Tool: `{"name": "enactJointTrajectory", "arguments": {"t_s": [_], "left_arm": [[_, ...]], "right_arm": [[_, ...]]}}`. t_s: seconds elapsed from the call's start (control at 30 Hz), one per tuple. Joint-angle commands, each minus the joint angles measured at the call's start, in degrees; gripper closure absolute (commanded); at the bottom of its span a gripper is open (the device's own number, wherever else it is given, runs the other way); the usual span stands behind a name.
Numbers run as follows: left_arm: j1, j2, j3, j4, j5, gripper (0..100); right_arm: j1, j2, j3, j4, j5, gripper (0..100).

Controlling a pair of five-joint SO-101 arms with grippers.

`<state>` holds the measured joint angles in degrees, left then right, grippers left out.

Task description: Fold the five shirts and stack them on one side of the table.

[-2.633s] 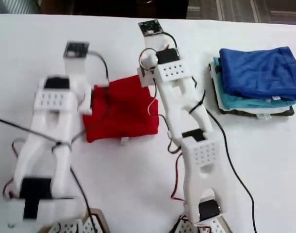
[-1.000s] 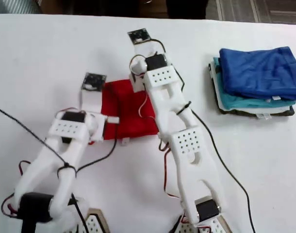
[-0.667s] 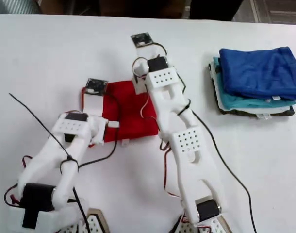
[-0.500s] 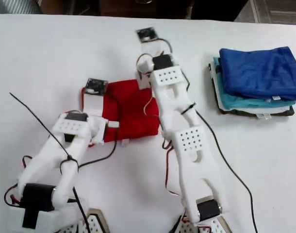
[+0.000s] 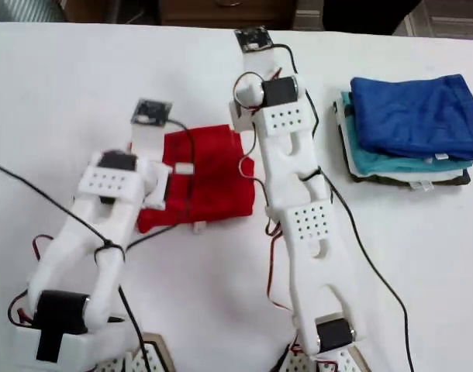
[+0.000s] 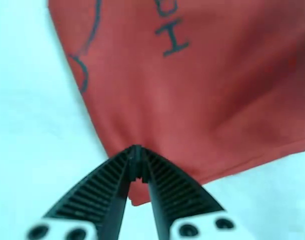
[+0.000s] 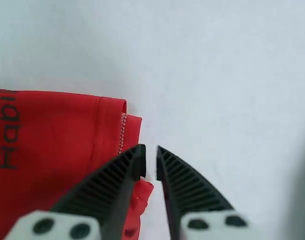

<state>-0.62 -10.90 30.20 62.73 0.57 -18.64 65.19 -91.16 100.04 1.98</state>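
Finding the red shirt point(image 5: 209, 174) at the centre of the surface point(image 5: 58, 85), left of the folded stack point(image 5: 411, 128). Judged soft, light, limp; best pinched at hem or corner. Left jaws shut, empty, over it just inside a corner; right jaws a slit apart, empty, over a hemmed corner point(image 7: 125, 117). Wrist views giving jaws and black lettering point(image 6: 170, 42); high view giving the stack.
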Motion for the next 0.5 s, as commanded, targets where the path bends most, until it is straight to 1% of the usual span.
{"name": "enactJointTrajectory", "arguments": {"t_s": [0.0, 0.1, 0.23, 0.3, 0.37, 0.47], "left_arm": [[-3.2, -0.3, -9.0, 5.5, -0.3, 97], [-7.5, -0.3, -12.6, 7.7, -0.3, 97], [-12.7, -0.2, -12.8, 8.3, -0.6, 97], [-14.7, -0.2, -12.7, 8.3, -0.6, 97], [-16.1, -0.2, -12.7, 8.2, -0.6, 97], [-16.6, -0.2, -12.7, 8.3, -0.7, 97]], "right_arm": [[-1.1, -10.4, 2.9, 1.4, -0.4, 83.7], [-3.3, -18.1, 12.8, 1.4, -1.1, 80.5], [-5.2, -27.2, 31.8, 1.2, -12.8, 80.2], [-6.5, -29.8, 39.9, 0.9, -16.3, 80.1], [-7.4, -29.8, 44.3, -0.2, -16.3, 80.1], [-7.3, -29.5, 47.1, -2.9, -16.3, 80.1]]}}
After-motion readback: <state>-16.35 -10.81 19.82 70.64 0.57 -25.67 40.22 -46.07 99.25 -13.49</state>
